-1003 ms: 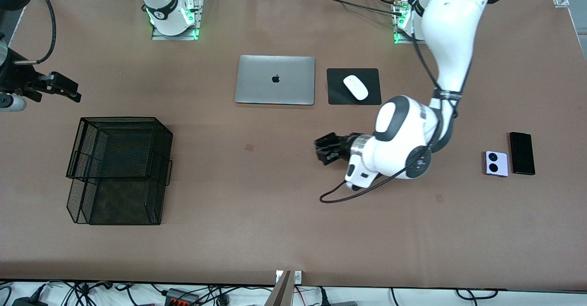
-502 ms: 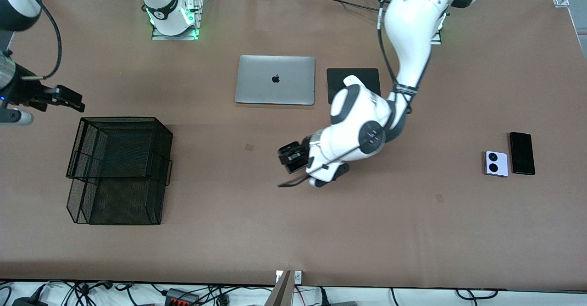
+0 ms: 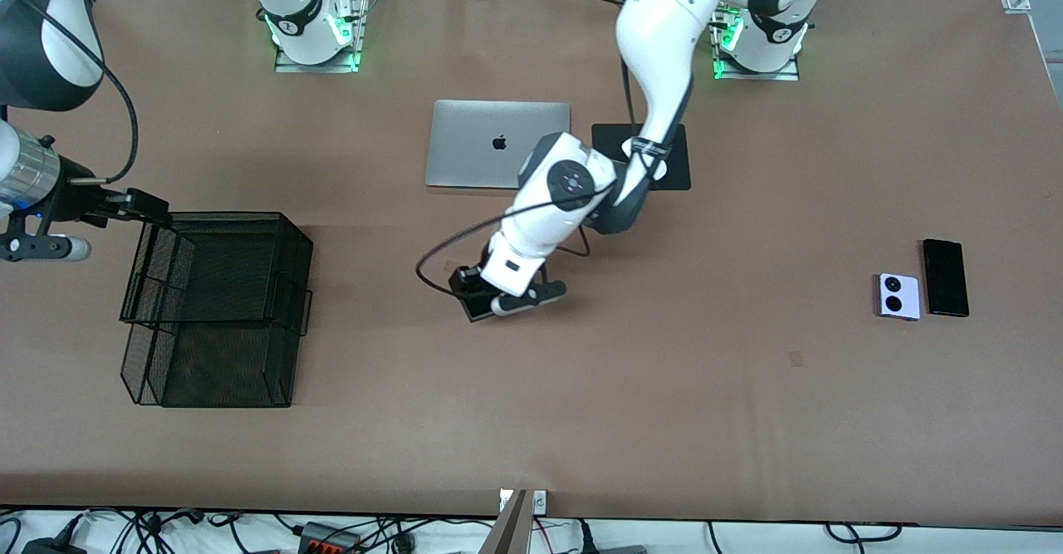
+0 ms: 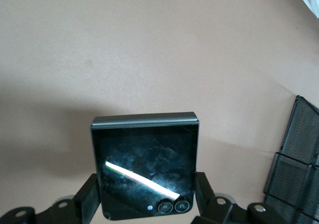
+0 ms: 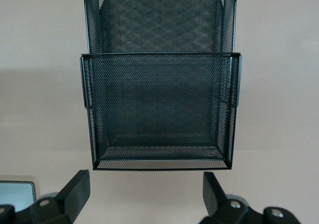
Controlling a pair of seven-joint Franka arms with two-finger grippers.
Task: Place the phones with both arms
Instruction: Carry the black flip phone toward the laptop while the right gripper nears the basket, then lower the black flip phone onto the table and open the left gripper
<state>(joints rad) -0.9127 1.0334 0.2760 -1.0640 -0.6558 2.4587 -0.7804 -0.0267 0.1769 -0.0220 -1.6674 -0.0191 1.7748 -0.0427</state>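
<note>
Glossy black glass is what you see first: the small squarish black phone (image 4: 145,165) is pinched by its two side edges in the left gripper (image 4: 145,204), whose fingers (image 4: 87,196) press on either side of it. Its face is smudged and carries a bright slanted streak of reflected light, with two small round lenses at the corner nearest the gripper and a grey metal hinge edge along the end that points away. In the front view you find the same phone (image 3: 475,305) up in the air under the left gripper (image 3: 486,292), over bare table (image 3: 581,421) and clear of the silver laptop (image 3: 498,144).

Take the laptop as your landmark. The black mouse pad (image 3: 677,159) lies just beside it toward the left arm's end of the table, partly covered by the left arm. Well apart from the laptop toward that same end, and nearer to the front camera, the lilac phone (image 3: 898,296) with two black circles lies flat, with the long slim black phone (image 3: 946,277) just beside it.

Toward the right arm's end and nearer to the camera than the laptop stands the black mesh tray (image 3: 216,309), two-tiered. The right gripper (image 5: 144,186) hangs over its edge with its jaws spread wide and nothing between them; in the front view it (image 3: 149,205) sits at the tray's corner.
</note>
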